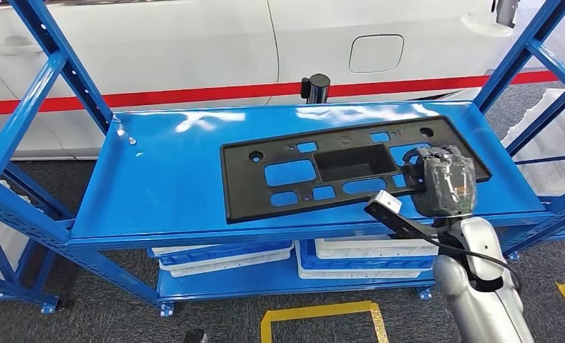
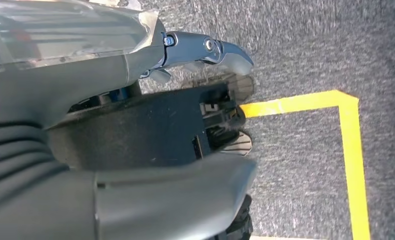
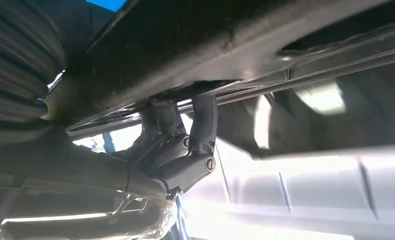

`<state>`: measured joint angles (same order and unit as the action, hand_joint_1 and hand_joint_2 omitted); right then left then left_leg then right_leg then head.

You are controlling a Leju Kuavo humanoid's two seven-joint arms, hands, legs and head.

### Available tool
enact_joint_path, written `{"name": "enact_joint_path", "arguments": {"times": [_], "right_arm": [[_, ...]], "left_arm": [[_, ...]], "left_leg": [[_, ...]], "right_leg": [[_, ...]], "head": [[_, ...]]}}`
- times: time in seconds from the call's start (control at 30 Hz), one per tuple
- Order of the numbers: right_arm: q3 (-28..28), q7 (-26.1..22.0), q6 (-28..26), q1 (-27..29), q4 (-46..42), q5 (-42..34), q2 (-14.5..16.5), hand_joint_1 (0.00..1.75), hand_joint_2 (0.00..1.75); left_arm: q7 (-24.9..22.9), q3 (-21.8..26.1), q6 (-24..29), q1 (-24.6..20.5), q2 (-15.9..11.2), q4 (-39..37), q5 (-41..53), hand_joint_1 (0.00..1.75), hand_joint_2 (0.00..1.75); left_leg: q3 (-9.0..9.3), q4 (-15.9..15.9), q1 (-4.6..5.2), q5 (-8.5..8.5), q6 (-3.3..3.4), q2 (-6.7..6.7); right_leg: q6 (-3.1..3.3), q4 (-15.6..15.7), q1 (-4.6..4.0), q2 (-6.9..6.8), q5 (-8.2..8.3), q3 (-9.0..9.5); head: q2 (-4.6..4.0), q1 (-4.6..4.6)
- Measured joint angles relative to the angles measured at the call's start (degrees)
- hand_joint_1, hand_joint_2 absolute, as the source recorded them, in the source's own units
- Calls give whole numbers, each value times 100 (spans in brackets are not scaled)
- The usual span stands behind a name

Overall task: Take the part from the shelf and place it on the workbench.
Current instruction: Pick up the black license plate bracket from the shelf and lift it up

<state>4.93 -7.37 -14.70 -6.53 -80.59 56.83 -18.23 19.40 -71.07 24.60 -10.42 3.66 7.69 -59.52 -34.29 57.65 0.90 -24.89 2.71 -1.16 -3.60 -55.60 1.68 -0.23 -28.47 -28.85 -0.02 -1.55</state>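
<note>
While the black panel [image 1: 344,170] is held just above the blue shelf [image 1: 165,186], your right hand [image 1: 444,179] grips its right end. Up close, fingers [image 3: 198,132] hook its edge; it looks stiff, light, wide, so expect little sag. Your left hand [image 2: 135,60] hangs over the floor, grasp unclear.

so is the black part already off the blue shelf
Yes, the black part is held just above the blue shelf, with the right hand at its right end.

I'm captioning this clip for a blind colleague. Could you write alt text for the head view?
The right robot hand rests on the right end of a flat black panel full of cutouts, which is held just above the top of a blue metal shelf. Behind the shelf stands a white car with a red stripe.
</note>
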Motion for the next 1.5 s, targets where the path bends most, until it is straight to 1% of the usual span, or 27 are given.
{"name": "enact_joint_path", "arguments": {"times": [0.17,0.27,0.37,0.5,0.63,0.83,1.03,1.23,1.4,1.5], "right_arm": [[-248,18,25,462,-1542,-242,-314,175,175],[-468,37,69,740,-2288,-368,-484,175,175],[-718,60,147,933,-2886,-534,-640,175,175],[-905,62,184,1103,-3435,-597,-683,175,175],[-922,45,225,1139,-3701,-566,-599,175,175],[-902,113,559,1110,-3741,-476,-463,175,175],[-903,231,934,866,-3454,-448,-512,175,175],[-794,234,1104,214,-2745,-481,-543,175,175],[-526,297,1218,-391,-2006,-474,-528,175,175],[-313,331,1232,-823,-1468,-431,-514,175,175]], "left_arm": [[-219,-98,-31,-28,15,0,107,0,175],[-411,-183,23,-45,19,0,185,0,175],[-538,-258,76,-59,19,0,216,0,175],[-648,-276,162,-61,14,0,135,0,175],[-739,-278,180,-60,10,0,87,0,175],[-903,-320,7,-69,9,0,74,0,175],[-1004,-356,-34,-76,-2,0,80,0,175],[-1066,-380,-17,-78,-15,0,78,0,175],[-1103,-400,32,-79,-28,0,56,0,175],[-1105,-411,46,-88,-32,0,-14,0,175]], "left_leg": [[-2,-1,0,-5,-4,3],[-1,-2,0,-9,-6,0],[-1,-2,0,-10,-8,3],[0,-2,0,-9,-7,2],[3,-2,-1,-9,-7,3],[5,-3,-2,-9,-7,3],[7,-2,0,-8,-6,3],[10,2,5,-8,-6,4],[7,6,22,-10,-4,3],[3,13,48,-20,16,4]], "right_leg": [[1,2,0,1,-3,-24],[2,2,0,0,-5,-43],[1,2,0,2,-4,-21],[1,1,0,2,-4,-1],[1,1,-1,3,-4,2],[1,1,-1,3,-4,4],[0,1,-1,4,-3,10],[-3,2,1,5,1,16],[-8,3,15,4,5,16],[-19,6,33,6,9,15]], "head": [[0,-1],[0,-1],[0,0],[0,0],[0,0],[0,0],[0,0],[0,0],[0,0],[0,1]]}}
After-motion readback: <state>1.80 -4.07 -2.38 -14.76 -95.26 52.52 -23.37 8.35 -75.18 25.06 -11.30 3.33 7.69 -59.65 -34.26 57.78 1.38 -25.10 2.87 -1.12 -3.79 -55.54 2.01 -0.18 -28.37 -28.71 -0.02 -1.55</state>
